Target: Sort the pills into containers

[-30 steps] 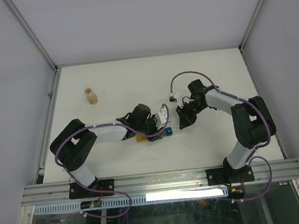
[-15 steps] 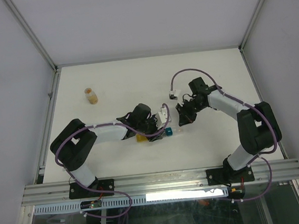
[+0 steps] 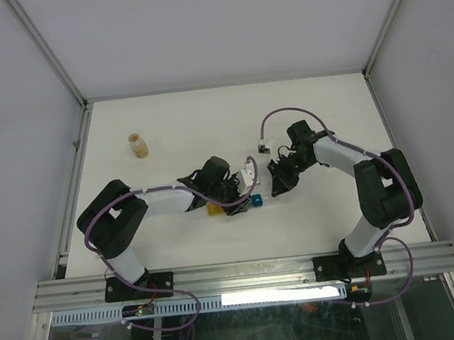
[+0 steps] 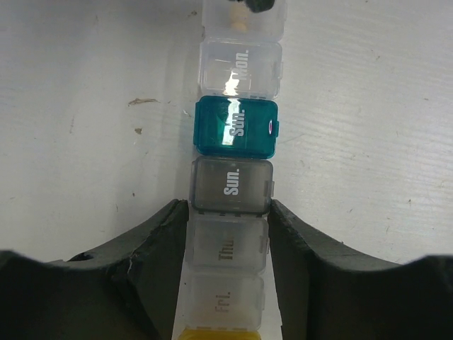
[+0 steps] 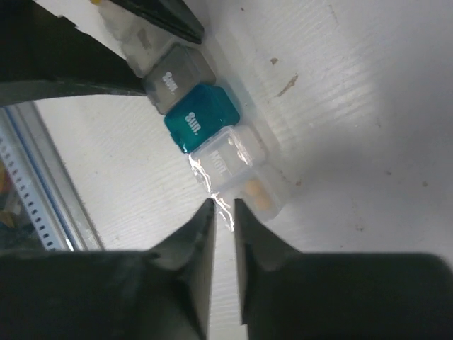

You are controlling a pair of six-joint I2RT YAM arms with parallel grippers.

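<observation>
The containers are one strip of joined compartments point(image 3: 256, 201): yellow at one end, then clear, grey, teal point(image 4: 236, 127) and clear. My left gripper point(image 4: 228, 212) is half open around the strip's clear "Thu." and "Fri." compartments. In the right wrist view the strip point(image 5: 202, 117) ends in a clear compartment holding a tan pill point(image 5: 256, 193). My right gripper point(image 5: 224, 205) hangs at that end, its tips almost together with a thin glinting edge of that compartment's clear lid between them. In the top view it shows over the strip's right end point(image 3: 277, 188).
A small amber bottle point(image 3: 138, 145) stands at the back left of the white table point(image 3: 325, 104). Metal frame rails run along both sides and the near edge. My left fingers point(image 5: 71, 64) fill the upper left of the right wrist view.
The right arm's elbow shifted outward and then partly back in, and its gripper stayed at the strip's clear end. The left arm and the strip have not moved.
</observation>
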